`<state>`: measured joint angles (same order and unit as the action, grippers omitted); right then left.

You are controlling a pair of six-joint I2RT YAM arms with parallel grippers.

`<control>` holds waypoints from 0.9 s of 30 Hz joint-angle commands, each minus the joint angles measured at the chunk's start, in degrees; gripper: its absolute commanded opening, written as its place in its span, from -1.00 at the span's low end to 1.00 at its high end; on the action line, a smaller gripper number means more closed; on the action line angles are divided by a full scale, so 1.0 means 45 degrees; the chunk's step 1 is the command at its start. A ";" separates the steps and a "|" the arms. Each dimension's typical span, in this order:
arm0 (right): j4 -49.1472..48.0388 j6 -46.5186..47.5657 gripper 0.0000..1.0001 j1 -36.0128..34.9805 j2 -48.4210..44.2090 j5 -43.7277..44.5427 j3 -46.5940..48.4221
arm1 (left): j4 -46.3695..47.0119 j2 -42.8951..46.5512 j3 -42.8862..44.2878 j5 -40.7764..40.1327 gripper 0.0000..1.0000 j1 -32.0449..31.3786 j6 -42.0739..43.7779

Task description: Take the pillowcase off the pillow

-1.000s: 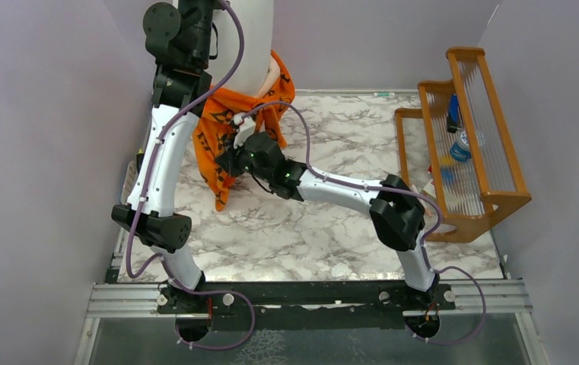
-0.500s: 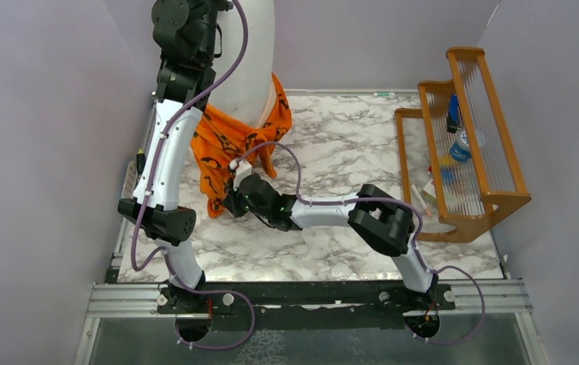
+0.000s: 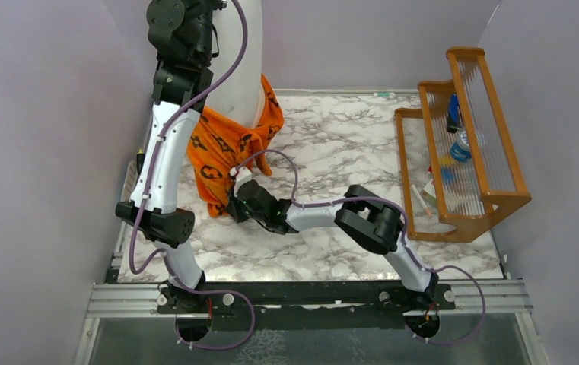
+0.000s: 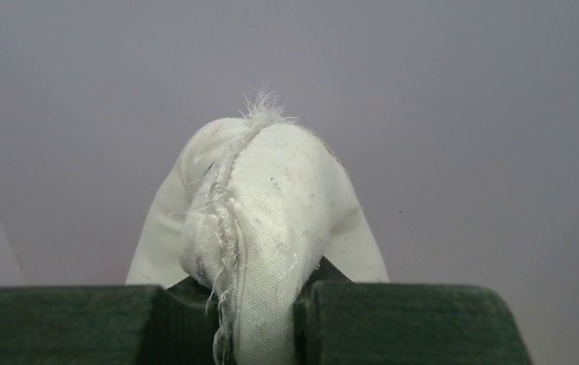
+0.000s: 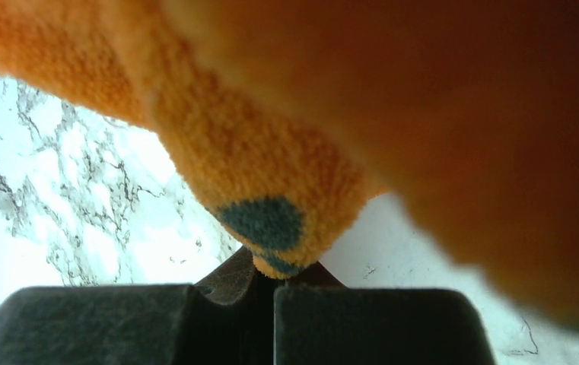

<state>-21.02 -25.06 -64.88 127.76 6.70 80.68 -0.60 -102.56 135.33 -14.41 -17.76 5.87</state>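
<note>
Change: my right gripper (image 3: 230,208) has come down and back toward the near edge, dragging a corner of the bright orange printed fabric pillowcase (image 3: 224,144) with it. A second ago that corner was up by the middle of the cloth; now it sits low over the white marble-patterned table (image 3: 347,137). The orange top edge has slid lower on the plump white stuffed pillow (image 3: 244,65), so more bare white shows. The case is peeling but not off: it still wraps the pillow's lower end.

Grips: my left gripper (image 4: 259,300) is clamped on a frayed white pillow corner and holds it high by the back wall. In the right wrist view the jaws are pinched on an orange fold with a dark motif, marble below.

Task things: the pillow hangs upright at back left, its top out of frame. The case drapes from it down to my right claw, left of table centre.

Edges and room:
- Left wall and left table edge are just beside my left arm and the cloth, so no room that side.
- My right arm is folded tight with its elbow near the front rail, so I judge little pull length is left toward me.
- Open marble lies to the right and centre. The brown wooden slatted rack (image 3: 469,190) is well apart at the right edge.
- My left arm looks near its top reach, so I judge that more separation must come from pulling rightward or lower.
</note>
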 commanded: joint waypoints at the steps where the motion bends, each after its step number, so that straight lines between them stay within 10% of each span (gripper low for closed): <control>1: 0.2941 -0.0303 -0.99 -0.0357 0.0925 -0.0308 -0.0298 | 0.5642 0.2365 0.1324 0.0152 -1.00 -0.0074 0.0430; 6: 0.3747 -0.0163 -0.89 -0.0367 0.1059 -0.0034 0.0163 | 0.5783 0.2776 0.1186 0.0180 -1.00 -0.0077 0.0454; 10: 0.2884 0.0431 0.18 -0.0362 -0.0559 0.0200 -0.0891 | 0.5899 0.3197 0.0180 0.0110 -1.00 -0.0067 0.0555; 13: 0.3088 0.0911 0.58 -0.0357 -0.2089 0.0995 -0.1205 | 0.6030 0.3229 -0.0374 0.0058 -1.00 -0.0077 0.0615; 27: -0.1135 0.4788 0.72 -0.0386 -0.9914 -0.0503 -0.4034 | 0.6053 0.2735 -0.1417 0.0327 -1.00 -0.0079 -0.0225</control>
<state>-19.11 -12.03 -66.32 87.35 5.52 62.26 14.48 -91.64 129.19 -15.73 -17.76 7.70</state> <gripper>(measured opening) 0.852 0.153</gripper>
